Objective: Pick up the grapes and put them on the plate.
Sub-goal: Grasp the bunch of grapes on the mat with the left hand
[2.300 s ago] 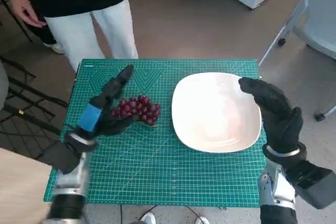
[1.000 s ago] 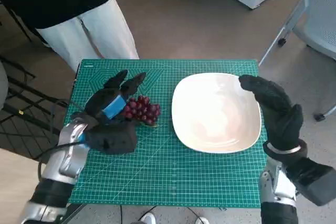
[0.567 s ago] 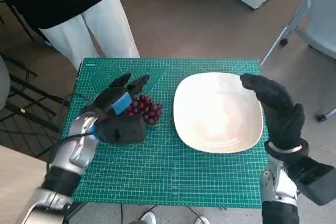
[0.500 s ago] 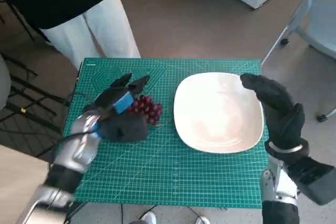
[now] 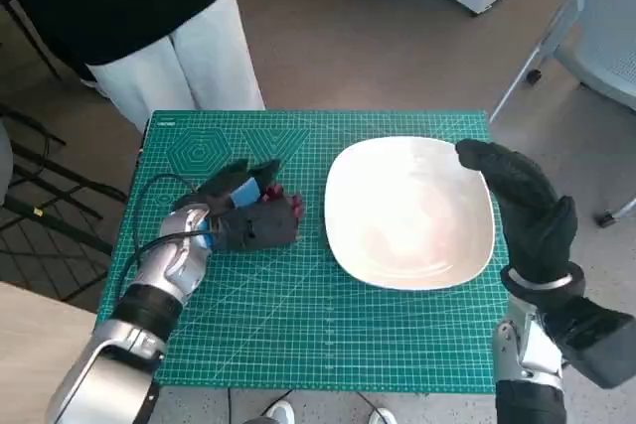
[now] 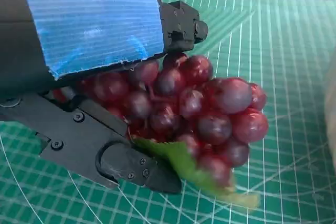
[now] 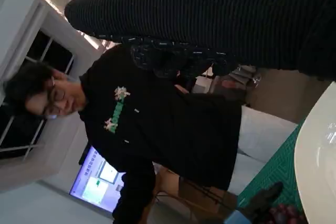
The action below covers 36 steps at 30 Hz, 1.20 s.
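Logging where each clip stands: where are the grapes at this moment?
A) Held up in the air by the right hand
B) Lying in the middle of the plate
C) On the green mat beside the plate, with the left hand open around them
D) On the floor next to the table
C: the grapes sit on the green mat, apart from the plate, with the left hand open around them.

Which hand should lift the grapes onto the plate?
The left hand: its open fingers are already around the grapes on the mat. The right hand hovers at the plate's far edge, holding nothing.
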Motion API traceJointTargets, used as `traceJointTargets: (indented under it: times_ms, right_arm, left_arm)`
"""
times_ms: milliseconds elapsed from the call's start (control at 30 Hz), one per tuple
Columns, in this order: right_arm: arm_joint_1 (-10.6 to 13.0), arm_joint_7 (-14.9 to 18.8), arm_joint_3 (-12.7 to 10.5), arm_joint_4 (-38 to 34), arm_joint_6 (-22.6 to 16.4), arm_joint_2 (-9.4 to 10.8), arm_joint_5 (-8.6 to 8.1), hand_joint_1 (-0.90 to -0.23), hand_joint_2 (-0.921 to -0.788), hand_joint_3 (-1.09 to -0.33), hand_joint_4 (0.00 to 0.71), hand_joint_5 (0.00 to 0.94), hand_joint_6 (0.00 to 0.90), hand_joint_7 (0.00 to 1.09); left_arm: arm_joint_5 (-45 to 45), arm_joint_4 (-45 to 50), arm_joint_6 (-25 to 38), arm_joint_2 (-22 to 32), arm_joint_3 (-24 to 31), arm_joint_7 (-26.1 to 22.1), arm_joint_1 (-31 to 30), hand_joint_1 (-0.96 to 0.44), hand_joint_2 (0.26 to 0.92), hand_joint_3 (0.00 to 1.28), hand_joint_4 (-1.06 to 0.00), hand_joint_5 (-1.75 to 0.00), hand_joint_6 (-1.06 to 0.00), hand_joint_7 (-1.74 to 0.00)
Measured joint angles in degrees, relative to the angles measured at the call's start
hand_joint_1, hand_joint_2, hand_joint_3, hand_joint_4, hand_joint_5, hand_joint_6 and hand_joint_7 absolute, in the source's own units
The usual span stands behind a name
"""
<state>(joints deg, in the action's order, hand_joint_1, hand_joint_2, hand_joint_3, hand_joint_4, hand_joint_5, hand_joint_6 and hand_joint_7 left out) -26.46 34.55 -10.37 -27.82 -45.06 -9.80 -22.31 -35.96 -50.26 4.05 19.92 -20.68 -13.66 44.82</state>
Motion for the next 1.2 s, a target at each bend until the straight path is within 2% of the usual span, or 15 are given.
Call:
traceJointTargets:
  times_ms: [300, 800, 867, 933, 967, 1033, 1100, 1133, 1200]
  right_arm:
    - [0.1, 0.0, 0.0, 0.0, 0.6, 0.0, -0.07, -0.547, -0.921, -0.669, 0.171, 0.0, 0.046, 0.27]
    - [0.6, 0.0, 0.1, 1.1, 1.9, 0.0, -0.04, -0.572, -0.921, -0.656, 0.17, 0.0, 0.043, 0.27]
    - [0.7, 0.0, 0.2, 1.1, 2.0, 0.0, -0.04, -0.575, -0.921, -0.655, 0.17, 0.0, 0.043, 0.27]
    - [0.7, 0.0, 0.2, 1.2, 2.1, 0.1, -0.03, -0.578, -0.921, -0.654, 0.17, 0.0, 0.042, 0.27]
    - [0.7, 0.0, 0.2, 1.2, 2.1, 0.1, -0.02, -0.579, -0.921, -0.654, 0.17, 0.0, 0.042, 0.27]
    - [0.7, 0.0, 0.2, 1.3, 2.2, 0.1, -0.02, -0.579, -0.921, -0.653, 0.17, 0.0, 0.042, 0.28]
    - [0.7, 0.0, 0.1, 1.4, 2.2, 0.1, -0.01, -0.579, -0.921, -0.652, 0.17, 0.0, 0.043, 0.28]
    - [0.7, 0.0, 0.1, 1.4, 2.3, 0.1, -0.01, -0.579, -0.921, -0.652, 0.17, 0.0, 0.043, 0.28]
    - [0.7, 0.0, 0.1, 1.4, 2.4, 0.1, -0.01, -0.578, -0.921, -0.652, 0.17, 0.0, 0.043, 0.28]
  left_arm:
    - [0.3, -0.6, 1.2, -0.1, -1.2, -1.4, 0.9, -0.49, 0.756, 0.0, 0.0, 0.0, -0.15, 0.0]
    - [0.5, -0.6, 0.8, 0.0, -2.3, -0.3, 0.8, -0.45, 0.756, 0.0, -0.03, -0.01, -0.2, -0.02]
    - [0.5, -0.8, 0.7, 0.0, -2.4, -0.1, 0.8, -0.4, 0.753, 0.0, -0.09, -0.02, -0.24, -0.03]
    - [0.5, -0.9, 0.7, 0.0, -2.5, 0.3, 0.8, -0.31, 0.753, 0.0, -0.26, -0.03, -0.32, -0.03]
    - [0.5, -1.0, 0.6, 0.0, -2.6, 0.5, 0.8, -0.26, 0.757, 0.0, -0.38, -0.06, -0.38, -0.03]
    - [0.5, -1.1, 0.6, 0.0, -2.7, 0.9, 0.8, -0.09, 0.797, 0.01, -0.56, -0.33, -0.49, -0.05]
    - [0.4, -1.0, 0.6, 0.0, -2.8, 1.7, 0.8, 0.12, 0.853, 0.02, -0.65, -0.72, -0.62, -0.09]
    - [0.2, -1.0, 0.6, 0.0, -3.0, 2.3, 0.8, 0.17, 0.87, 0.03, -0.67, -0.84, -0.66, -0.15]
    - [-0.1, -0.9, 0.5, 0.1, -3.3, 3.8, 0.7, 0.15, 0.894, 0.04, -0.7, -1.01, -0.67, -0.44]
